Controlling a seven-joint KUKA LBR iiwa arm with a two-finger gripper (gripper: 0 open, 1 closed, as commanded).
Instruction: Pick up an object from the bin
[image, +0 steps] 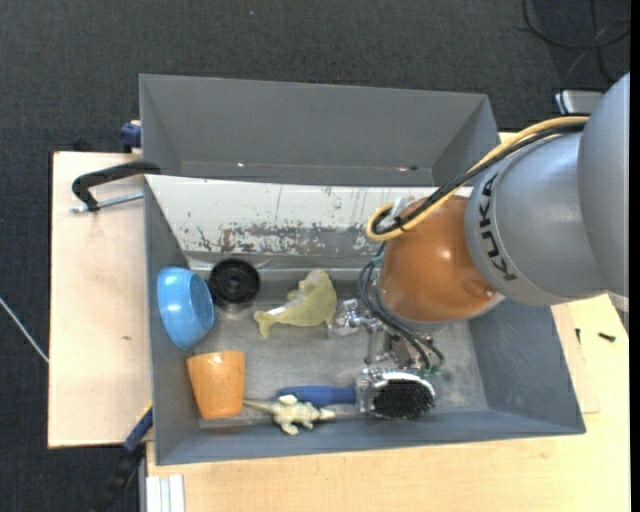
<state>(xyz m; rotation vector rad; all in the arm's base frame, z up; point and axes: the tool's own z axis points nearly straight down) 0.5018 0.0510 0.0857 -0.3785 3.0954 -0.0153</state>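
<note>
My gripper (381, 358) hangs below the arm's orange cover in the front right part of the bin. Its metal lower end stands just above the black bristled head of a blue-handled hairbrush (398, 398), which lies along the front wall. A pale yellow fish-shaped toy (306, 306) lies just to the left of the gripper, near the middle of the bin. A small cream animal figure (293, 411) rests against the brush's blue handle at the front.
An orange cup (217, 382) stands at the front left. A blue bowl (184, 305) lies tilted on the left, with a black round cap (234, 281) beside it toward the back. The arm covers the bin's right side.
</note>
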